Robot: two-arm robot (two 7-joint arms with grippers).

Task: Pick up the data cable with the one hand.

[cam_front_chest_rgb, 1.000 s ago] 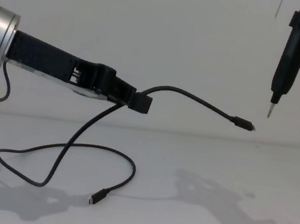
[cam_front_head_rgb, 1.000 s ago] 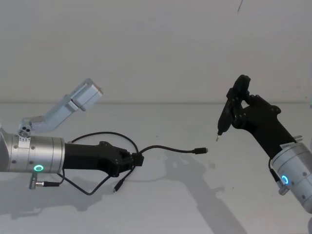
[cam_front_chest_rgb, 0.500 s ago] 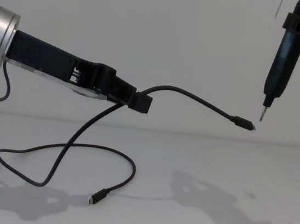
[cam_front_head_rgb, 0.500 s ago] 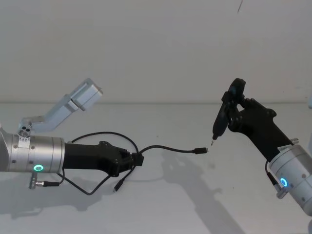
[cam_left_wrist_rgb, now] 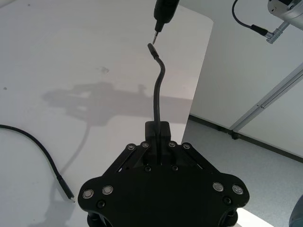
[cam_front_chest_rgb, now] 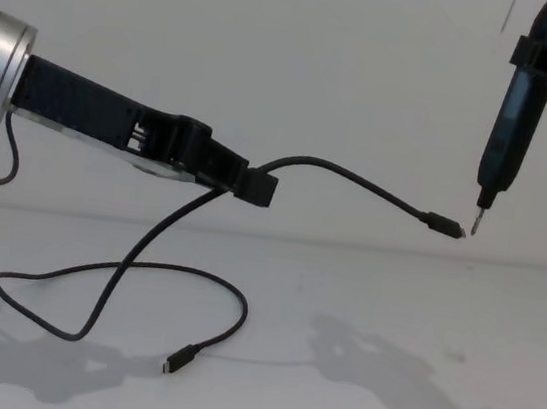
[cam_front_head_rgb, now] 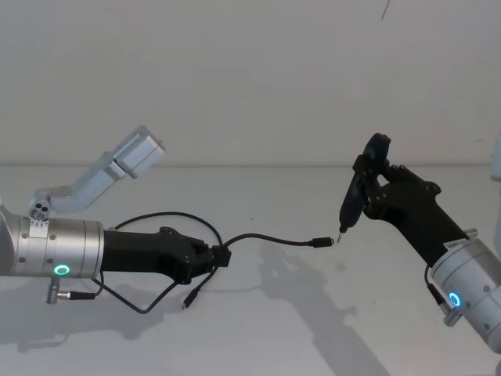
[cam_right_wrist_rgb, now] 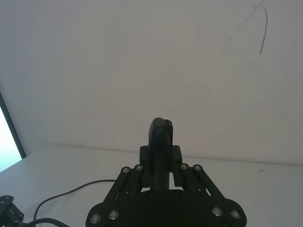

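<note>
While clamped on cable [cam_front_chest_rgb: 347, 181] mid-length, left claw [cam_front_chest_rgb: 252, 186] held it aloft, far plug on surface [cam_front_chest_rgb: 352, 376]. Right claw [cam_front_head_rgb: 368, 188] clamped on pen tool [cam_front_chest_rgb: 513, 105]. Next, probably: bring pen tool's tip onto raised plug.

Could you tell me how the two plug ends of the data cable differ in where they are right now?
The raised plug of the data cable hangs in the air past the left gripper, while the other plug lies on the table. The raised plug sits right by the pen tool's metal tip, held by the right gripper; the other has nothing near it. Both are small and black.
</note>
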